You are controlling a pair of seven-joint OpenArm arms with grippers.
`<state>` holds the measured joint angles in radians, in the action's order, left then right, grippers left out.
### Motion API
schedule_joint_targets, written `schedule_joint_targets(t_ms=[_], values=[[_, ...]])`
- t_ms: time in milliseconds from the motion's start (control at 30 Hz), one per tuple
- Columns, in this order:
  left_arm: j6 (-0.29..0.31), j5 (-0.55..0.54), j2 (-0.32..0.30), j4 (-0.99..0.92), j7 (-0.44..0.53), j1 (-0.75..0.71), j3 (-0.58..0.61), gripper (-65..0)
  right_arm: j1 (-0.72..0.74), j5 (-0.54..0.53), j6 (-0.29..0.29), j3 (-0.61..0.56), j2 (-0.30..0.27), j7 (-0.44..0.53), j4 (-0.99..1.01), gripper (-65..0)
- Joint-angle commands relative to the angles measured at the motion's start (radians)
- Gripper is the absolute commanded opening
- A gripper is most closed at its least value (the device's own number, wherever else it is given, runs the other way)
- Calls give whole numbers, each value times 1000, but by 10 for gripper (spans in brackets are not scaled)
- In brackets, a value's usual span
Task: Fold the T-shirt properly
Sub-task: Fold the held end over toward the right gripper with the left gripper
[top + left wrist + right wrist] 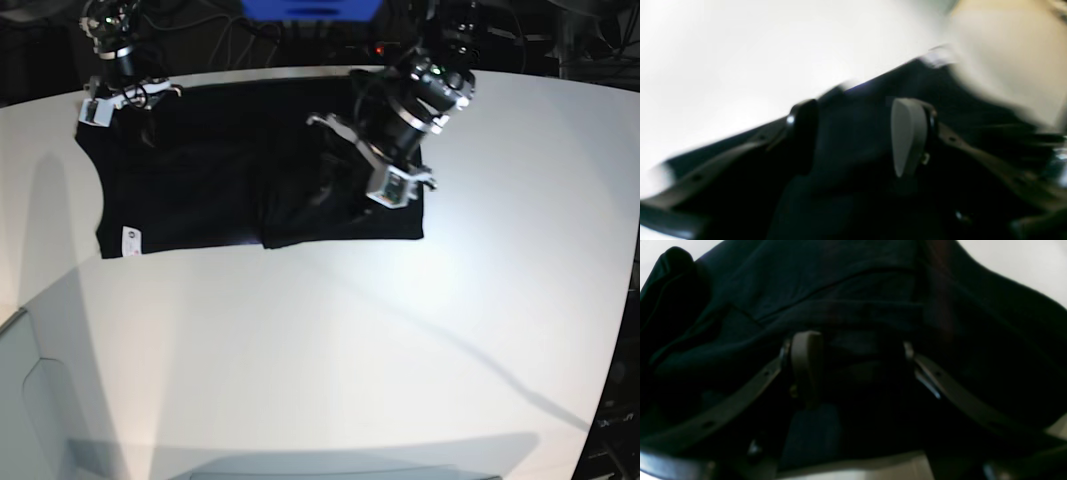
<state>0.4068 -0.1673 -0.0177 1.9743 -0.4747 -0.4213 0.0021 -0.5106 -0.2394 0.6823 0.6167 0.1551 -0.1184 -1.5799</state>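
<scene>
Here the T-shirt [230,190] is laid flat, long axis running left-right across the table [400,330], white tag [129,240] at the left end; the left pincer [857,140] is seen parted over cloth, the right pincer [853,366] parted too, nothing clamped.

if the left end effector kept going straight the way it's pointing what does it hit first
Most likely the T-shirt. In the left wrist view, black cloth fills the gap right ahead of the open left end effector, with the white table beyond. The frame is blurred, so depth is unclear and it may already be touching.
</scene>
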Motion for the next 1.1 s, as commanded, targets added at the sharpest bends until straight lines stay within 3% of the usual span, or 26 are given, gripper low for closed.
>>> schedule_joint_targets(t_ms=[0,133,267,600,867,1067], values=[[2,-34,-3,6,23,-11,-43,-312,-9,28,16,1,2,-43,-3,-340],[8,-130,3,-22,21,-24,-228,-312,-7,28,16,1,2,-43,-3,-340],[5,-173,-3,-79,20,-17,-236,-312,-6,28,16,1,2,-43,-3,-340],[8,-165,-6,-231,20,5,45,-312,-6,28,16,7,2,-43,-4,-340],[5,-163,-132,-148,27,23,372,-312,-4,28,16,9,2,-43,-30,-340],[4,-166,-181,-126,27,31,376,-312,-7,21,16,12,2,-45,-127,-339]])
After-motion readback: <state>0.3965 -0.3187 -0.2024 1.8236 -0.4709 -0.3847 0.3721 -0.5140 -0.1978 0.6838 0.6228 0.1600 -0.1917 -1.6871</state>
